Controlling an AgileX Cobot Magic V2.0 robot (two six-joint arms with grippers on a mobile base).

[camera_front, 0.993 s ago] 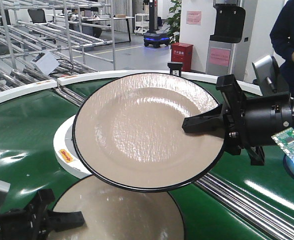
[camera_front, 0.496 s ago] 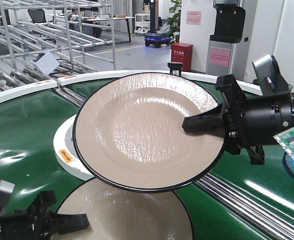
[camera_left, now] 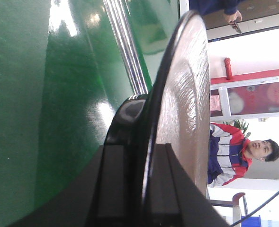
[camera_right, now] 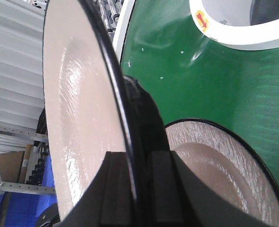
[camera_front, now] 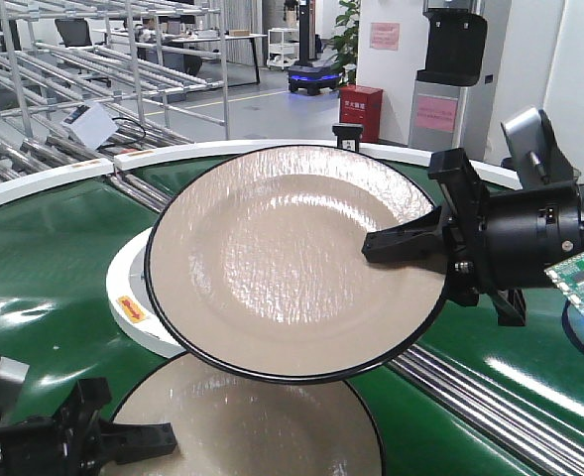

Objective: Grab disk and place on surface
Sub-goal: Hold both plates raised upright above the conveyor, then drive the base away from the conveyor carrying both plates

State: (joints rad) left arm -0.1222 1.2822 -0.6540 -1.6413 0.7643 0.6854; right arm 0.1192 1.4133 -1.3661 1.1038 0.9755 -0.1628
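Note:
Two disks show, both beige plates with a black rim. One disk (camera_front: 272,258) (camera_right: 77,104) is held tilted in the air over the table, and my right gripper (camera_front: 369,248) (camera_right: 137,158) is shut on its right rim. The second disk (camera_front: 242,426) (camera_left: 182,94) (camera_right: 215,161) sits lower, at the bottom of the front view, partly under the raised one. My left gripper (camera_front: 163,436) (camera_left: 146,151) is shut on that disk's left rim, one finger on each face. The surface is in view.
A shiny green curved table top (camera_front: 44,258) lies beneath both disks. A white ring (camera_front: 123,288) (camera_right: 234,33) sits on it behind the raised disk. A metal rail (camera_front: 490,407) crosses at lower right. Roller racks (camera_front: 93,59) stand at back left.
The lower disk and my left gripper have shifted slightly right and into view. The raised disk and right gripper have held still. The person at the top right has left the view.

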